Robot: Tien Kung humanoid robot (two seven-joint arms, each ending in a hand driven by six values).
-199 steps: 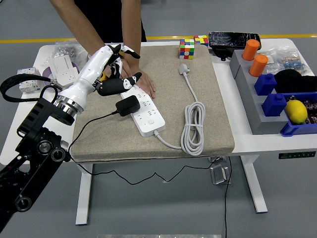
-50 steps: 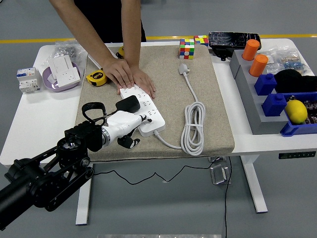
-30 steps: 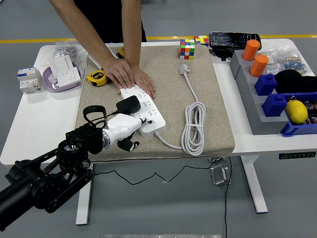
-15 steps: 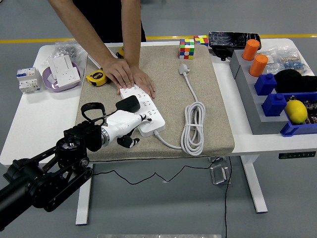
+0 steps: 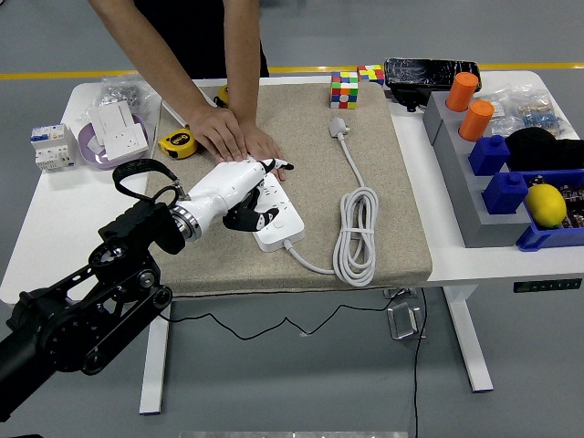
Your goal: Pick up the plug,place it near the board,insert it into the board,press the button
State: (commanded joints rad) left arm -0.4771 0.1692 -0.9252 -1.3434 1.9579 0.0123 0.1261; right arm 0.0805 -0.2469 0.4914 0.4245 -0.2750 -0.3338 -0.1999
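Observation:
The white power strip (image 5: 279, 224) lies slantwise on the beige mat (image 5: 310, 173). My left hand (image 5: 254, 195) hangs over the strip's middle, white back upward. It covers the spot where the black plug sat, so the plug is hidden. A person at the far side presses both hands (image 5: 239, 139) flat on the strip's far end. The strip's own white cord (image 5: 356, 235) lies coiled to the right and ends in a white plug (image 5: 338, 125). The right arm is out of view.
A yellow tape measure (image 5: 177, 143) and a purple tray of white sockets (image 5: 114, 128) lie far left. Two colour cubes (image 5: 345, 89) stand at the back. Grey and blue bins (image 5: 497, 182) hold orange cylinders and a lemon (image 5: 546, 204) at right.
My left hand has come down over the strip, now covering the black plug. The person's hands have stayed put.

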